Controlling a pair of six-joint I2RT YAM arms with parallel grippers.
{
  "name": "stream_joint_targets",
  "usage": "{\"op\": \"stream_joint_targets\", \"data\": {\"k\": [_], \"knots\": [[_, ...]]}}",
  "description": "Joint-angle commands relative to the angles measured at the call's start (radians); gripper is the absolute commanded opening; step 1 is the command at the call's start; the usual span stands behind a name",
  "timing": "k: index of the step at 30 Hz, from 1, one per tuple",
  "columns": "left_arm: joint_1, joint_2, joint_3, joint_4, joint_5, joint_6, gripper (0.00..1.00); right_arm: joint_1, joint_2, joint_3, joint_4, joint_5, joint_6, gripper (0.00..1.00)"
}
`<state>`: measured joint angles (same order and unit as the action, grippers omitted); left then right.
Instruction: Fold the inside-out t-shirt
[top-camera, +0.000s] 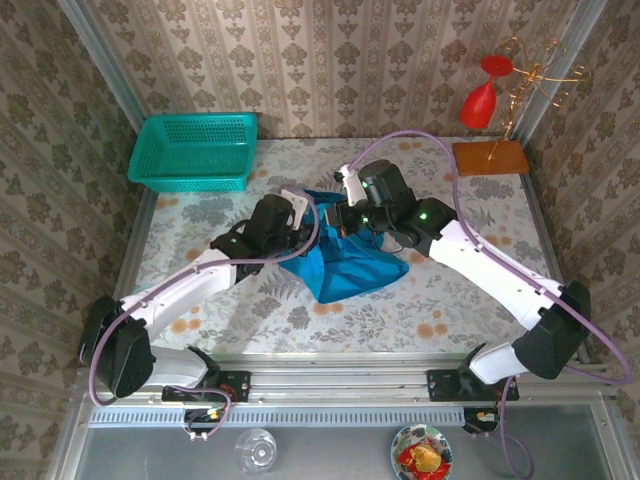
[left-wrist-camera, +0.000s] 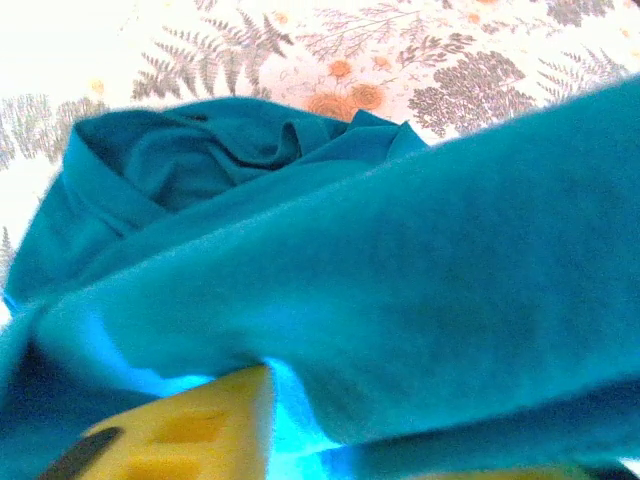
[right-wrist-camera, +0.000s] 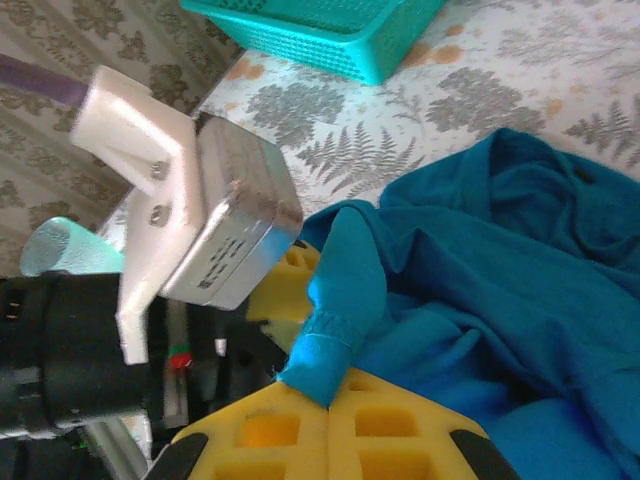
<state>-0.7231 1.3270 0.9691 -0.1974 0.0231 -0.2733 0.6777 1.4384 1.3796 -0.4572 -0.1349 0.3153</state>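
Pinching a rolled hem of the soft teal inside-out t-shirt between the right claw's blocky yellow pads. Bunched in loose folds mid-tabletop, on floral print. Cannot tell the left claw's grip beneath draped cotton.

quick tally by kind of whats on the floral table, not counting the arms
t-shirt: 1
basket: 1
rack on wooden base: 1
red goblet: 1
teal cup: 1
total: 5
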Motion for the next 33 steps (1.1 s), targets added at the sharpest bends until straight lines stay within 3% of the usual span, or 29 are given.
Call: {"op": "stream_joint_targets", "data": {"k": [1, 4, 10, 15, 19, 21, 23, 26, 28, 33], "knots": [[0.016, -0.005, 0.071, -0.083, 0.021, 0.097, 0.14, -0.047, -0.055, 0.003, -0.034, 0.168, -0.008, 0.0], [0.05, -0.006, 0.129, -0.18, 0.099, 0.158, 0.0, -0.153, -0.09, -0.07, 0.014, 0.163, 0.026, 0.0], [0.142, 0.033, 0.204, -0.326, 0.344, 0.213, 0.0, -0.229, -0.062, -0.169, 0.042, 0.251, -0.017, 0.08], [0.163, 0.071, 0.24, -0.372, 0.433, 0.195, 0.0, -0.219, -0.073, -0.234, 0.052, 0.089, 0.022, 0.19], [0.172, 0.075, 0.264, -0.392, 0.478, 0.185, 0.0, -0.146, -0.149, -0.32, 0.072, 0.078, 0.06, 0.44], [0.18, 0.072, 0.269, -0.389, 0.517, 0.19, 0.0, -0.093, -0.183, -0.359, 0.074, 0.089, 0.082, 0.46], [0.183, 0.074, 0.28, -0.4, 0.538, 0.198, 0.0, -0.024, -0.213, -0.396, 0.086, 0.11, 0.101, 0.39], [0.185, 0.072, 0.315, -0.448, 0.556, 0.223, 0.0, 0.09, -0.244, -0.488, 0.177, 0.136, 0.148, 0.15], [0.184, 0.058, 0.342, -0.483, 0.57, 0.245, 0.0, 0.144, -0.236, -0.558, 0.275, 0.17, 0.191, 0.05], [0.185, -0.005, 0.377, -0.531, 0.597, 0.276, 0.0, 0.198, -0.103, -0.61, 0.476, 0.248, 0.245, 0.0]]}}
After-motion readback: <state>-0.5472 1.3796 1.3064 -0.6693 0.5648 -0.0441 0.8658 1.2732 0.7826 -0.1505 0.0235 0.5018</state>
